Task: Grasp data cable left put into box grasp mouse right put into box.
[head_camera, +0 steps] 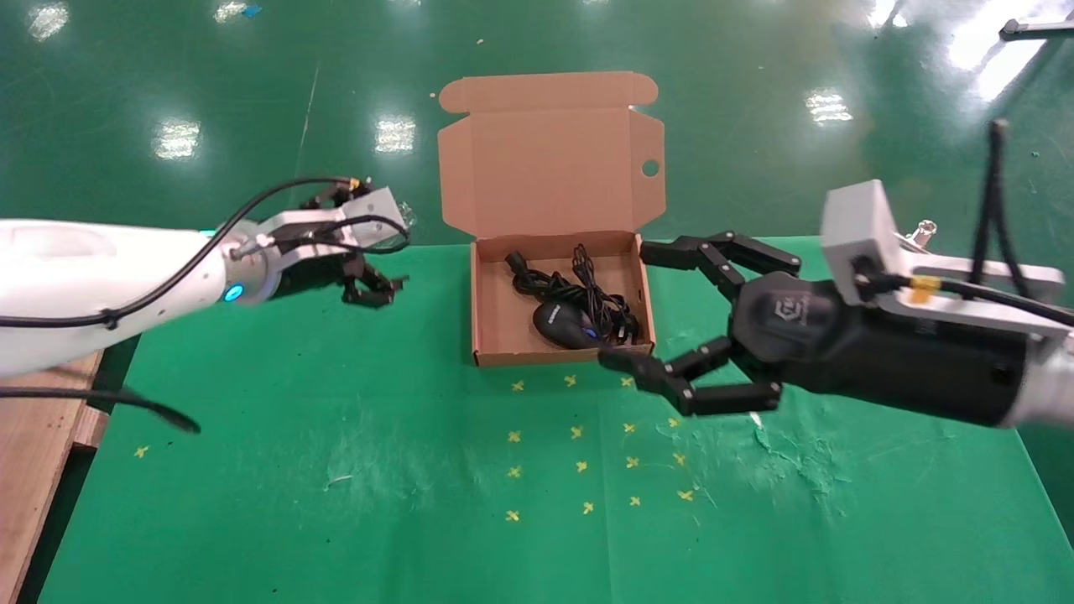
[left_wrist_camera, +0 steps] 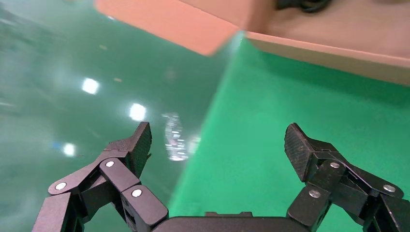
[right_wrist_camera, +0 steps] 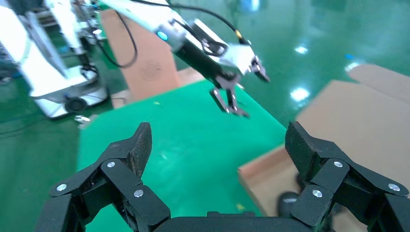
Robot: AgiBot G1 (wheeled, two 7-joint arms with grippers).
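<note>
The box [head_camera: 476, 304] sits open on the green mat, its lid [head_camera: 550, 159] standing up behind. Inside lie the bundled black data cable [head_camera: 530, 278] and the black mouse [head_camera: 564, 325] with its thin cord [head_camera: 601, 295] piled beside it. My left gripper [head_camera: 374, 285] hovers open and empty to the left of the box, over the mat's far edge. In the left wrist view the left gripper [left_wrist_camera: 216, 137] holds nothing, with the box wall [left_wrist_camera: 329, 53] ahead. My right gripper [head_camera: 631, 307] is open and empty just right of the box's front corner. The right wrist view shows the right gripper [right_wrist_camera: 217, 135] empty, the box [right_wrist_camera: 338, 125] and the mouse [right_wrist_camera: 288, 202].
Yellow cross marks [head_camera: 579, 432] dot the mat in front of the box. A wooden board [head_camera: 33, 453] lies at the left table edge. Shiny green floor [head_camera: 755, 101] lies beyond the mat. The board lies beneath the left arm.
</note>
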